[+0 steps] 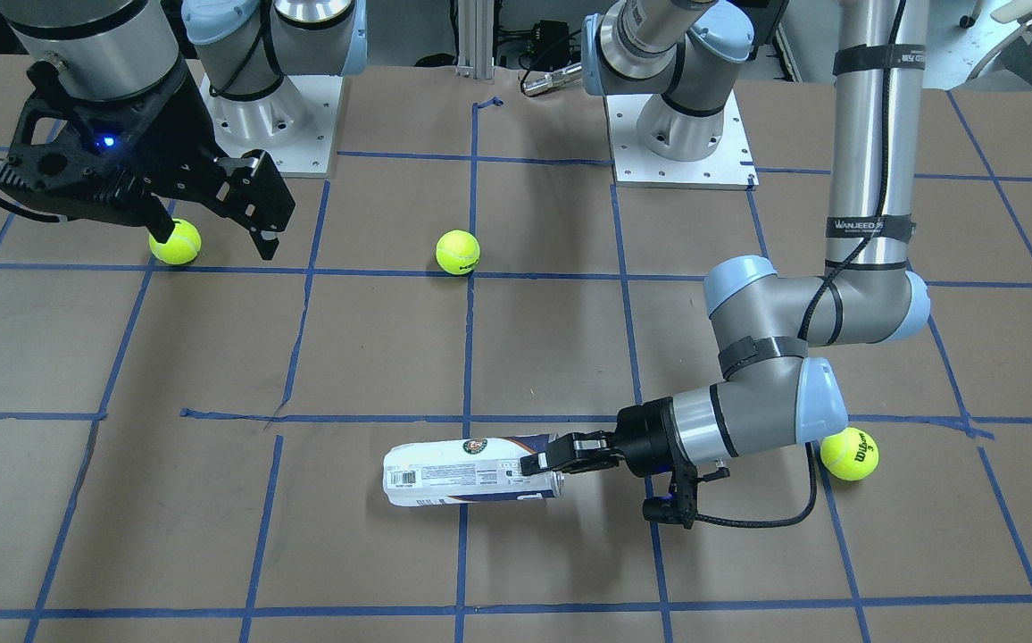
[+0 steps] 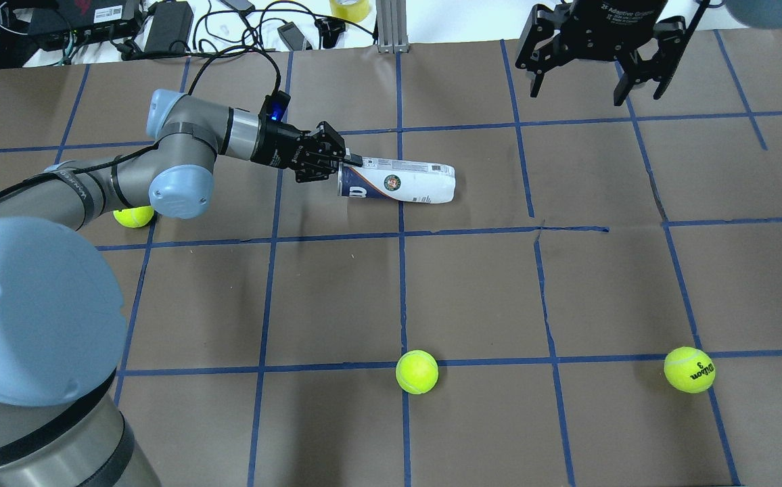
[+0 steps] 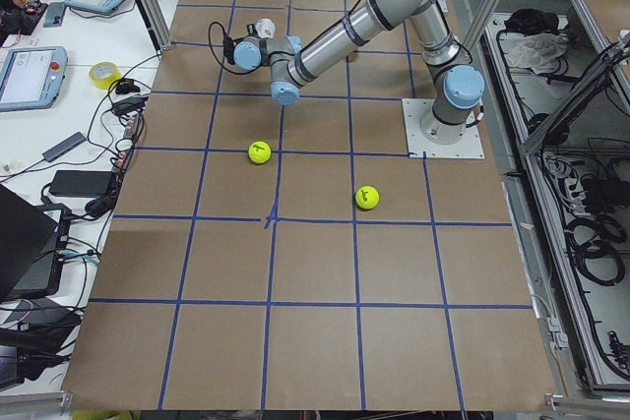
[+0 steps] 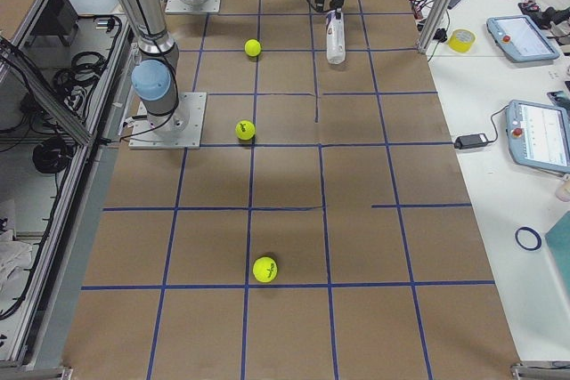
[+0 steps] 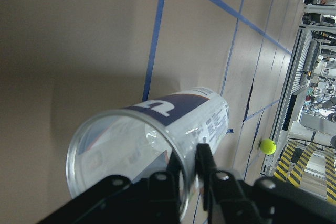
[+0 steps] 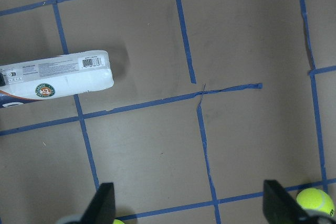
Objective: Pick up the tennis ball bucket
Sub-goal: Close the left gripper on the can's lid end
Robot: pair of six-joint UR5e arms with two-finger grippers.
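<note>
**Left tool pinching the mouth of the tennis ball bucket**

The left tool (image 2: 345, 164) is clamped on the tennis ball bucket (image 2: 401, 184) at its open, silvery-rimmed end. The left wrist view suggests one finger (image 5: 206, 165) sits outside the clear wall and the other just inside it, a rim pinch that suits a tube probably too wide to span. The arm comes in low and nearly level and holds the bucket on its side above the surface (image 2: 472, 291), its closed end pointing away from the tool. The tube looks empty, so it should be light to hold, though it may swing or slip. The right tool (image 2: 577, 88) hangs high beyond the bucket's closed end, fingers wide apart and holding nothing. Loose tennis balls (image 2: 417, 371) lie well apart from the bucket.
</note>
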